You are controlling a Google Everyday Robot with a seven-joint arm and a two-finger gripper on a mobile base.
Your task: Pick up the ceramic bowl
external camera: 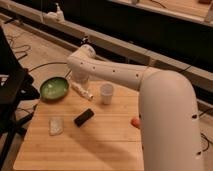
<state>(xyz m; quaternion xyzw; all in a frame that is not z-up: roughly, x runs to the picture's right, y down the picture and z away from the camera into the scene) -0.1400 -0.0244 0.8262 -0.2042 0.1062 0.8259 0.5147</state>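
The ceramic bowl (54, 88) is round, shallow and glossy green. It sits at the far left corner of the wooden table (100, 145). My white arm reaches over the table from the right, and its wrist bends down at the far edge. The gripper (83, 92) hangs well above the table just right of the bowl, between it and the small white cup (106, 93). It is apart from the bowl's rim and holds nothing that I can see.
A black oblong object (84, 117) lies mid-table and a pale clear packet (56, 125) lies to its left. An orange item (134, 121) peeks out beside my arm. A dark stand (12, 95) is left of the table, with cables on the floor behind.
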